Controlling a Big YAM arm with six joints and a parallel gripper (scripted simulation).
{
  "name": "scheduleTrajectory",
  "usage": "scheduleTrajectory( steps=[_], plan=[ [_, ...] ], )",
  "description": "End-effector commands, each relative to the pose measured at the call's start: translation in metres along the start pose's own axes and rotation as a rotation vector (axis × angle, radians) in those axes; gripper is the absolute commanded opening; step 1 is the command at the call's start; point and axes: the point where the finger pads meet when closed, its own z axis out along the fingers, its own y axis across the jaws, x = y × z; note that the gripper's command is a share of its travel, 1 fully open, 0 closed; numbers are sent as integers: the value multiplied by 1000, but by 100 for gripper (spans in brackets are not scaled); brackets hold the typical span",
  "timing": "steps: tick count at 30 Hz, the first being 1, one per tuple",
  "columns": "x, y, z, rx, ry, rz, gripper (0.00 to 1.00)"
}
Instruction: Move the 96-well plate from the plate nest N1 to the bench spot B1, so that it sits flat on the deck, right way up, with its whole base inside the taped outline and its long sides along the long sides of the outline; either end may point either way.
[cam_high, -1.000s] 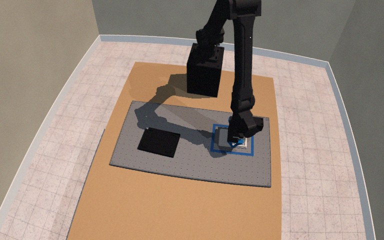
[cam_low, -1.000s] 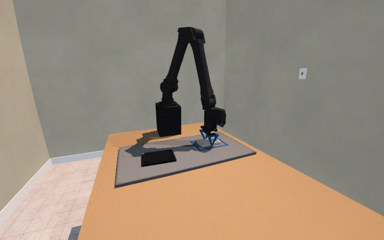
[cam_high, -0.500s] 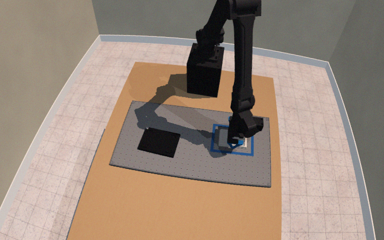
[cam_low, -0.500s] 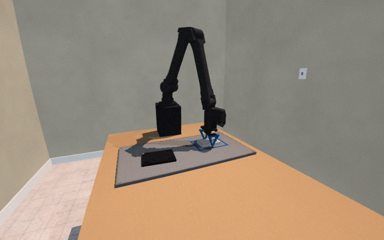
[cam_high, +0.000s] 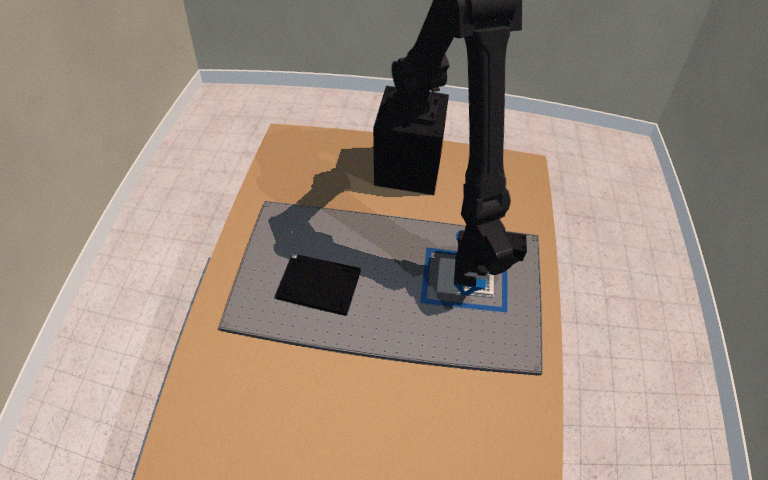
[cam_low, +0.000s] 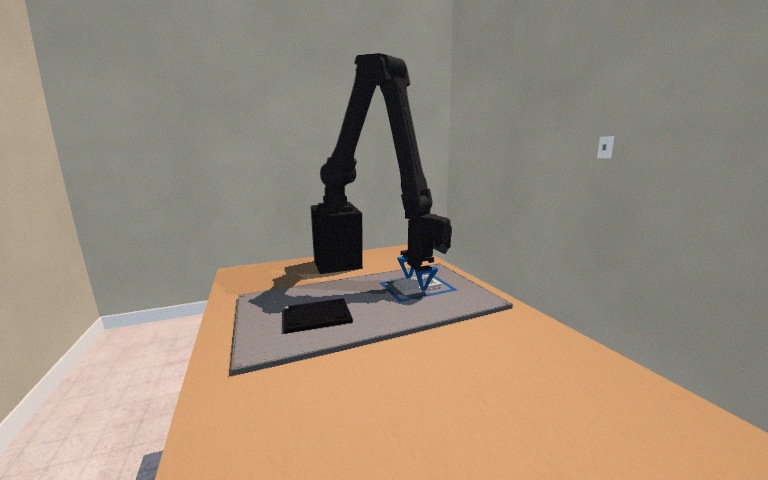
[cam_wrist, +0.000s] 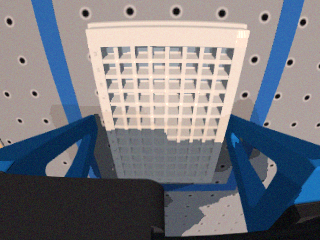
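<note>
The white 96-well plate (cam_wrist: 167, 90) lies flat and right way up on the grey deck, inside the blue taped outline (cam_wrist: 50, 60) of spot B1. Its long sides run along the outline's long sides. In the top view the plate (cam_high: 453, 276) is partly hidden under the arm, inside the outline. My gripper (cam_wrist: 160, 121) is open; its blue fingers stand on either side of the plate's near end with a gap on each side. It also shows in the exterior view (cam_low: 417, 275) just above the plate (cam_low: 408, 287). The black plate nest N1 (cam_high: 318, 284) is empty, at the deck's left.
The grey perforated deck (cam_high: 390, 316) lies on an orange table. The arm's black base block (cam_high: 408, 146) stands behind the deck. The nest also shows in the exterior view (cam_low: 316, 315).
</note>
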Motion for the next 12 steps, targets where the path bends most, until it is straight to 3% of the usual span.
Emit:
scheduleTrajectory(
  steps=[1, 7, 12],
  plan=[
    [-5, -10, -23, 33, -18, 1, 100],
    [-8, -8, -39, 34, -19, 0, 100],
    [-8, -8, -39, 34, -19, 0, 100]
  ],
)
